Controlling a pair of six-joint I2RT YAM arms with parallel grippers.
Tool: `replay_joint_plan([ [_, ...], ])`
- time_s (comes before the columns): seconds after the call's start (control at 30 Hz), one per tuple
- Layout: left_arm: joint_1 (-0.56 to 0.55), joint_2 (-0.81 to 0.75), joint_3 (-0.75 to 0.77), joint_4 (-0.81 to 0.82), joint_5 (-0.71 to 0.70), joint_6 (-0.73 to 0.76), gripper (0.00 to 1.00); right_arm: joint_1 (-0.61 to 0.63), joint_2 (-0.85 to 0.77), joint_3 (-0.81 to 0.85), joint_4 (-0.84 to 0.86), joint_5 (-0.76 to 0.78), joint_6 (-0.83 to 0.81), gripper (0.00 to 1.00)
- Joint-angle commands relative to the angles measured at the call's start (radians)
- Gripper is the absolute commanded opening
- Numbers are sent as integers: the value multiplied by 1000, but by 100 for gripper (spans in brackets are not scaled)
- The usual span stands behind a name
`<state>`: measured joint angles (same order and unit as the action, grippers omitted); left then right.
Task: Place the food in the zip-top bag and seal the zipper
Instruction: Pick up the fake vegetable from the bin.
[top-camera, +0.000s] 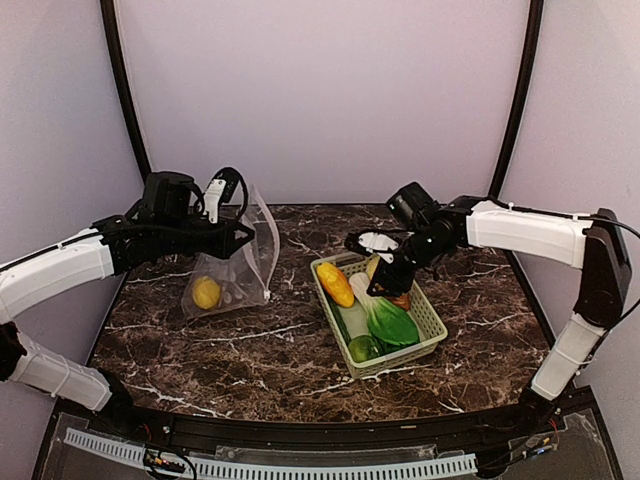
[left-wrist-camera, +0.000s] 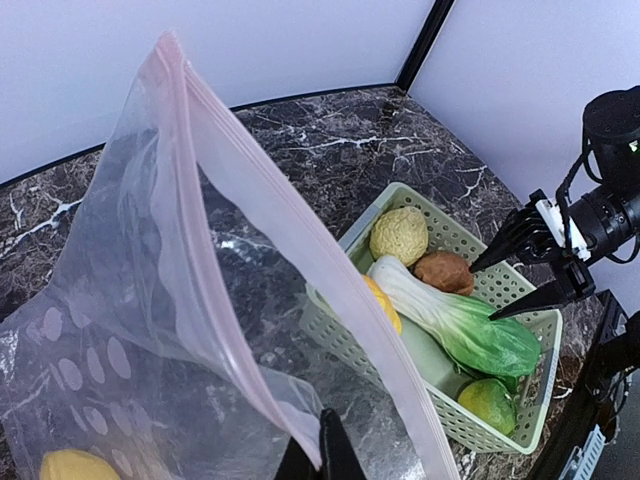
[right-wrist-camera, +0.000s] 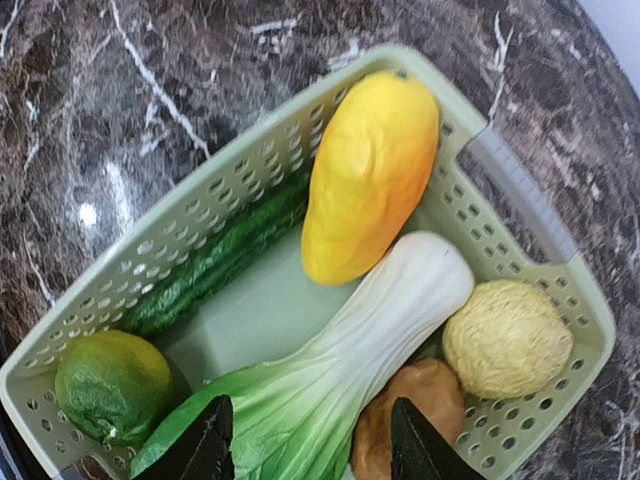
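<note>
My left gripper (top-camera: 243, 236) is shut on the mouth edge of the zip-top bag (top-camera: 240, 262) and holds it up off the table, mouth open. Its pinkish zipper (left-wrist-camera: 262, 195) runs up from the fingertips (left-wrist-camera: 335, 445). A yellow lemon (top-camera: 207, 292) lies in the bag's bottom. The other food sits in a pale green basket (right-wrist-camera: 530, 200): bok choy (right-wrist-camera: 375, 335), orange piece (right-wrist-camera: 370, 175), beige round one (right-wrist-camera: 510, 340), brown potato (right-wrist-camera: 425, 405), green lime (right-wrist-camera: 112, 385), dark green cucumber (right-wrist-camera: 220, 260). My right gripper (right-wrist-camera: 310, 440) hangs open over the bok choy's white stem end.
The basket (top-camera: 436, 325) stands on the dark marble table right of centre, the bag left of centre. Pale walls with black corner posts close in the back and sides.
</note>
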<state>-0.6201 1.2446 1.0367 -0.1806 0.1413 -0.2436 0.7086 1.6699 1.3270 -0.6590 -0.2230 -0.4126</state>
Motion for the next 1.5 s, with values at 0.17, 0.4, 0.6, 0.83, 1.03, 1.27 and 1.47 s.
replay_joint_plan([
  [0.17,4,-13,-27,18,49,32,1,-9,-44,-155,-133,17,4,52],
  [0.4,8,-13,-28,18,53,31,1,-11,-37,-201,-167,-35,21,65],
  [0.6,10,1,-25,16,64,25,1,-12,58,-166,-174,-80,50,69],
  [0.83,10,6,-27,14,68,19,1,-15,154,-117,-171,-112,80,79],
  [1.03,10,6,-27,15,67,17,1,-18,167,-110,-116,-9,76,49],
  [1.27,10,17,-28,15,52,22,1,-18,56,-100,-121,53,33,21],
  [1.47,10,46,-3,-17,19,50,1,-20,-116,-105,-142,31,-31,8],
])
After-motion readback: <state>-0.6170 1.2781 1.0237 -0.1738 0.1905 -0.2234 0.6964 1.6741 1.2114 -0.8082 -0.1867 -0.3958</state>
